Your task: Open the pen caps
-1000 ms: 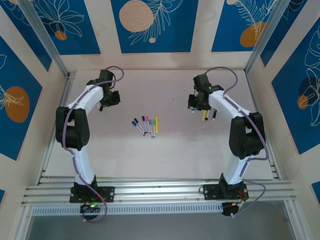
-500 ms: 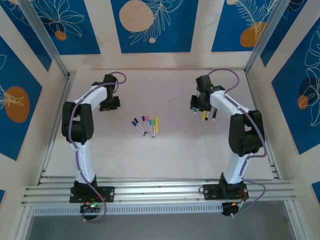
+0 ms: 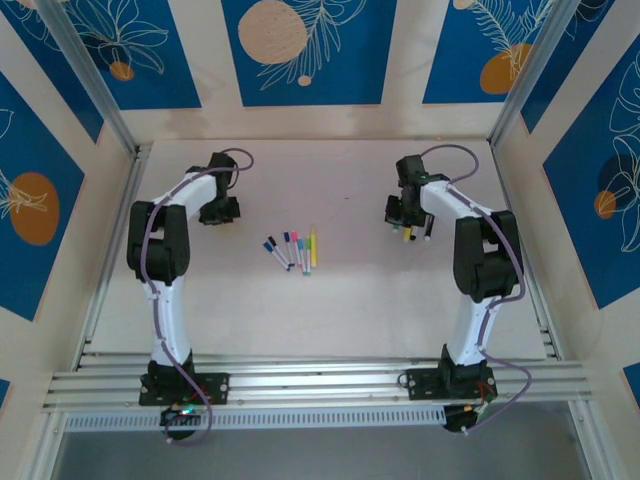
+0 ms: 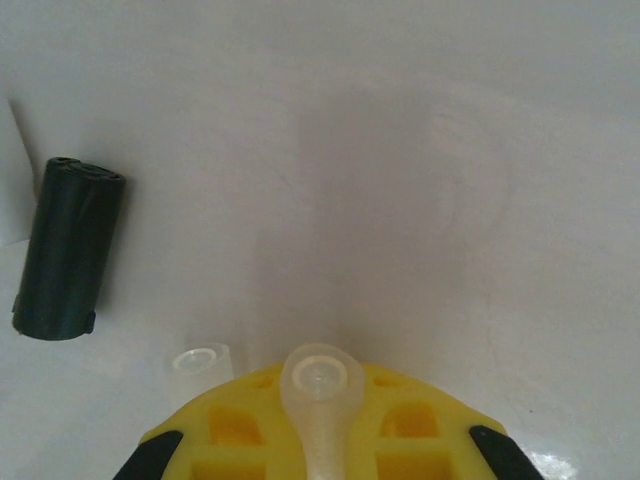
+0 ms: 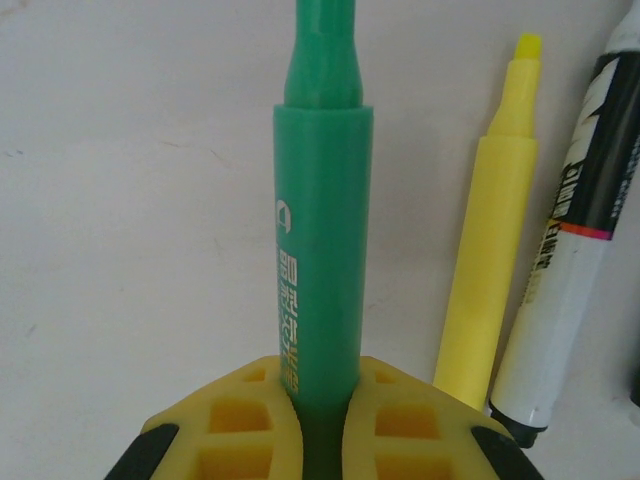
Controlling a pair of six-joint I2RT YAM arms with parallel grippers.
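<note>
Left end effector (image 4: 320,425): closed on a small translucent cap (image 4: 320,385), pinched between the yellow pads, low over the tabletop (image 4: 400,150), left of the pen row. Right end effector (image 5: 320,425): closed on the lower barrel of a green pen (image 5: 322,230), which stands out ahead of the pads with its tip bare and cap off. Just beside it on the right lie a yellow highlighter (image 5: 490,260), tip also bare, and a black-and-white marker (image 5: 565,270), its far end cut off by the frame edge. A black cap (image 4: 68,250) lies loose on its side, left of the left end effector. A second translucent piece (image 4: 200,360) lies just beside the pads, its nature unclear. The small pens (image 3: 292,250) lie in a tight row mid-tabletop, well apart from both arms. Handling judgement: pens and caps are light, rigid, smooth plastic, liable to roll and to slip in a shallow pinch. The caps are probably friction-fitted, so hold the barrel at mid-length with one end effector, grip the cap squarely across its width with the other, and pull along the axis. Not determinable: from above, whether the row's coloured caps are seated, and the exact pen count. The green pen's rear end is hidden between the pads.
</note>
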